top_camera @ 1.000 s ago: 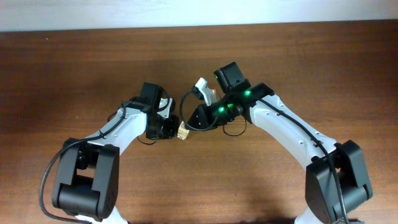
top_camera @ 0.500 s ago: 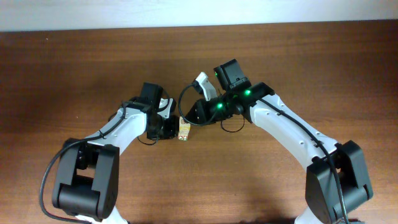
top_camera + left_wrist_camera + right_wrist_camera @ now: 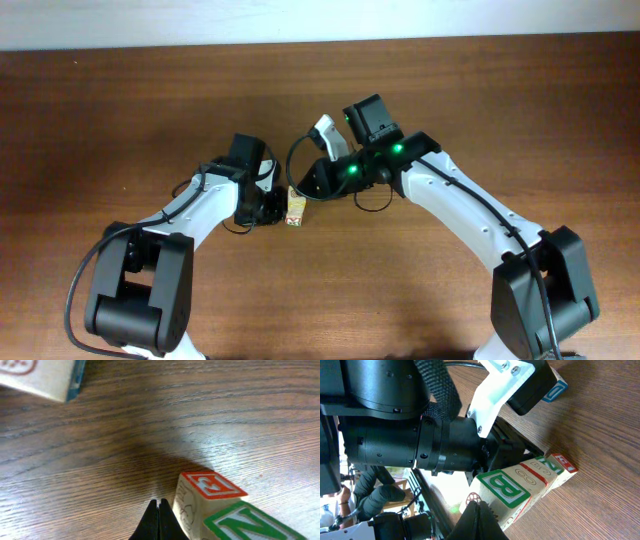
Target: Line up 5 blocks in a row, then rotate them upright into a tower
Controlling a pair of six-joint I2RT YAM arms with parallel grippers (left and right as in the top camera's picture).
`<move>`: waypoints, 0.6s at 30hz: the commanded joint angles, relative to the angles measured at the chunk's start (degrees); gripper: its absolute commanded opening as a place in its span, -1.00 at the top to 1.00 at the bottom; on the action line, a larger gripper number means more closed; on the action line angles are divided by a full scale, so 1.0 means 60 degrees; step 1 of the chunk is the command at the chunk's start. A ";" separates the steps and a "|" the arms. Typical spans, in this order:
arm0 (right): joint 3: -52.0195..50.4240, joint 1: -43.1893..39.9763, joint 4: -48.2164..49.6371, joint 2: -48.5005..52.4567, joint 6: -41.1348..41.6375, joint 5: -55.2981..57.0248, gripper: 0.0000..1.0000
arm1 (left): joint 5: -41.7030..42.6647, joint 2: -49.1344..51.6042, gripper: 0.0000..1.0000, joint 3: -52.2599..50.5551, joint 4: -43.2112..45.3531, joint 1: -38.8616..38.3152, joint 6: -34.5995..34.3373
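- Table (image 3: 120, 90) of brown wood grain fills the overhead view and carries everything.
- Coming in from the lower left, the left arm (image 3: 200, 205) bends toward the middle of the table. The left gripper (image 3: 159, 510) has its fingertips pressed together with nothing between them. It sits low over the wood, just beside the side face of a red-lettered cube.
- The blocks (image 3: 296, 208) sit at the table's centre, between the two grippers. The right wrist view shows them as an upright stack. A green "B" cube (image 3: 502, 490) is nearest, then one with round outlines, then a green-lettered one, and the red-lettered cube (image 3: 565, 462) is at the bottom.
- A blue-edged cube (image 3: 40, 377) lies apart from the stack, beyond the left gripper.
- Reaching in from the lower right, the right gripper (image 3: 479, 509) is likewise closed tip to tip and holds nothing. Its point is at the near corner of the "B" cube, and I cannot tell whether it touches.
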 commanded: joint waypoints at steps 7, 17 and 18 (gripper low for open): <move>-0.0423 0.0350 -0.0182 0.0739 -0.0095 0.1912 0.92 | -0.0987 0.0015 1.00 0.0080 -0.0215 -0.0175 -0.1257; -0.0423 0.0361 -0.0189 0.0739 -0.0091 0.2335 0.92 | -0.1406 0.0015 1.00 0.0080 -0.0317 0.0896 -0.1668; -0.0423 0.0372 -0.0186 0.0739 -0.0095 0.2331 0.92 | -0.1406 0.0015 1.00 0.0080 -0.0273 0.1038 -0.1676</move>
